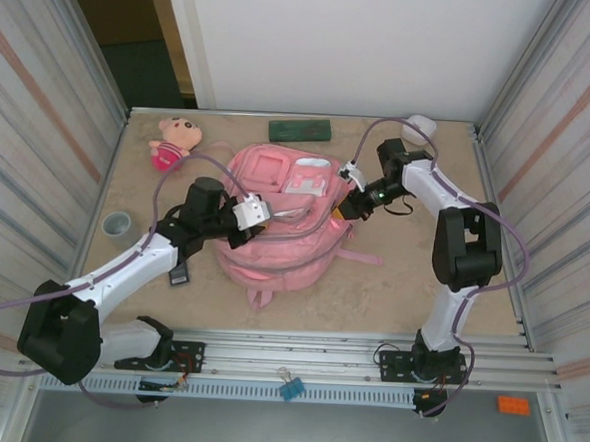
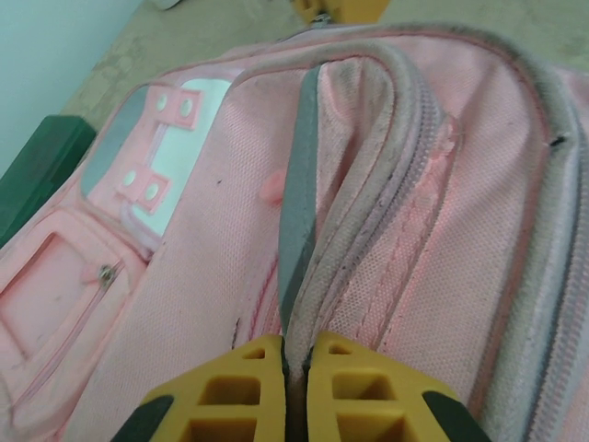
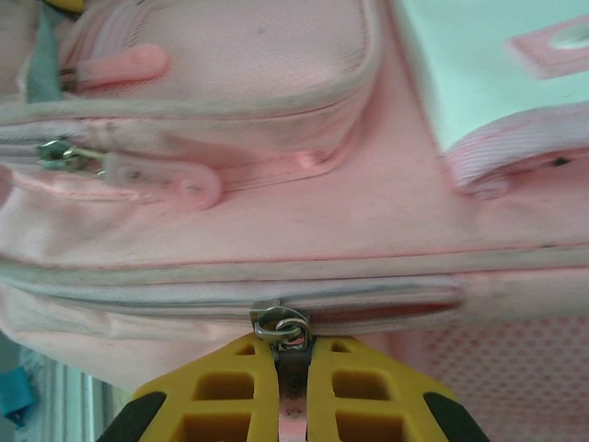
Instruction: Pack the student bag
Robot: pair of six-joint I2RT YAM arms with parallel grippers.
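L gripper (image 2: 294, 359): clamped shut on grey trim strip (image 2: 296, 193) of student bag (image 1: 278, 255); you're pinching the flap edge.
R gripper (image 3: 293, 354): closed tight on zip pull (image 3: 282, 324), bag's right side.
Bag: mid-table btwn your arms, front pockets up.
Grey cup (image 1: 117, 225): left of bag, apart.
Doll (image 1: 170, 141): far left, off bag.
Green case (image 1: 301, 130): far edge, behind bag.

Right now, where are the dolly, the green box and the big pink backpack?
plush doll (image 1: 166, 154): top view, its pink body.
green box (image 1: 301, 130): top view, middle of its top.
student bag (image 1: 283, 260): top view, near end's bare fabric.
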